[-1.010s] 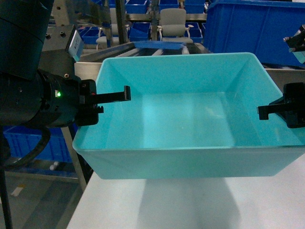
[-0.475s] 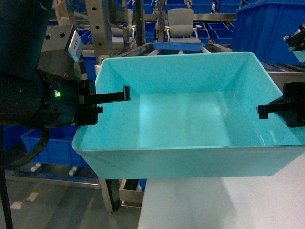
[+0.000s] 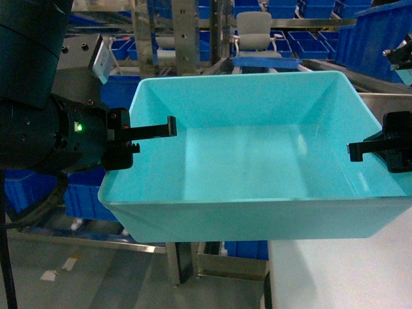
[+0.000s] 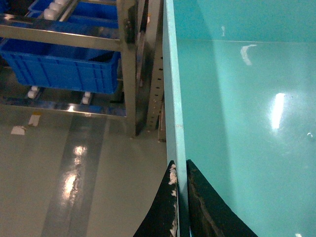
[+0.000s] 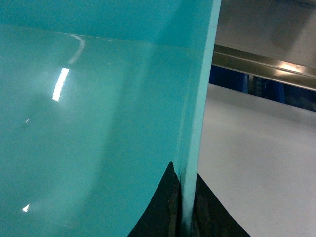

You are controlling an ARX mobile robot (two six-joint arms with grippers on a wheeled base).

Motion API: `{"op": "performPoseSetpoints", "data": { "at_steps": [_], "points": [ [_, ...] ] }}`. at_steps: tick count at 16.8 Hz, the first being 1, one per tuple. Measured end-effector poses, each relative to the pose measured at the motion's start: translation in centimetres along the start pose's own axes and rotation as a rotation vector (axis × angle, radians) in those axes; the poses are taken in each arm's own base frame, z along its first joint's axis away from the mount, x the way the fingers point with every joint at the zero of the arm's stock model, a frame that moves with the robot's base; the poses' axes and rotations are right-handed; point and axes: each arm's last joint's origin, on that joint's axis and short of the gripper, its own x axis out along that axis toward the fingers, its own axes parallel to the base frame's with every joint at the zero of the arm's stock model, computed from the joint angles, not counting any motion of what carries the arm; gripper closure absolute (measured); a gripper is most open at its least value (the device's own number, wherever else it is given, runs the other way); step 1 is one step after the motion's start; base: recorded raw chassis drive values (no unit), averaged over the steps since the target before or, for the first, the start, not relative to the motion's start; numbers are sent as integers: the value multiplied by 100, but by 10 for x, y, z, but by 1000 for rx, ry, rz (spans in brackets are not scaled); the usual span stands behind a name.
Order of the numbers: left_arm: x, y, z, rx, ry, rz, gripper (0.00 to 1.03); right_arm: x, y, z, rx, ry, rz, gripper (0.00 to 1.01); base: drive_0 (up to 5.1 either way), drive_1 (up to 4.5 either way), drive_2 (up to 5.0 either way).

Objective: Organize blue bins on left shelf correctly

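A light turquoise-blue bin [image 3: 244,161] hangs in the air in front of me, held level between both arms and empty inside. My left gripper [image 3: 168,127] is shut on its left wall, one finger inside and one outside; the left wrist view shows the jaws [image 4: 179,170] pinching the thin rim of the bin [image 4: 237,98]. My right gripper [image 3: 354,151] is shut on the right wall, seen up close [image 5: 183,180] clamping the bin [image 5: 98,98]. The left shelf [image 3: 183,32] of steel posts stands behind and to the left of the bin, and its posts [image 4: 129,59] show in the left wrist view.
Dark royal-blue bins [image 4: 64,69] sit on the rack's low roller tier, with more [image 3: 302,42] on tiers behind. A large royal-blue bin [image 3: 376,38] stands at the back right. The white table [image 3: 335,277] lies under the bin's right half. Grey floor [image 3: 96,283] lies lower left.
The view has swung left: the table has slid to the right, and the steel rack and floor now show below the bin. Both grippers keep the same hold on the bin.
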Motion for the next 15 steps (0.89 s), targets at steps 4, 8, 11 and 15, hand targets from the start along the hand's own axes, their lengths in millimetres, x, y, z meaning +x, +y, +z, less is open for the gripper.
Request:
{"op": "performPoseSetpoints", "data": {
  "at_steps": [4, 8, 11, 15],
  "points": [
    [0, 0, 0, 1, -1, -1, 101, 0, 0, 0, 0, -1, -1, 99, -505, 240, 240],
    [0, 0, 0, -1, -1, 1, 101, 0, 0, 0, 0, 0, 0, 99, -502, 243, 243],
    [0, 0, 0, -1, -1, 0, 101, 0, 0, 0, 1, -1, -1, 99, -504, 241, 241],
    [0, 0, 0, 0, -1, 0, 101, 0, 0, 0, 0, -2, 0, 99, -502, 243, 243]
  ]
}}
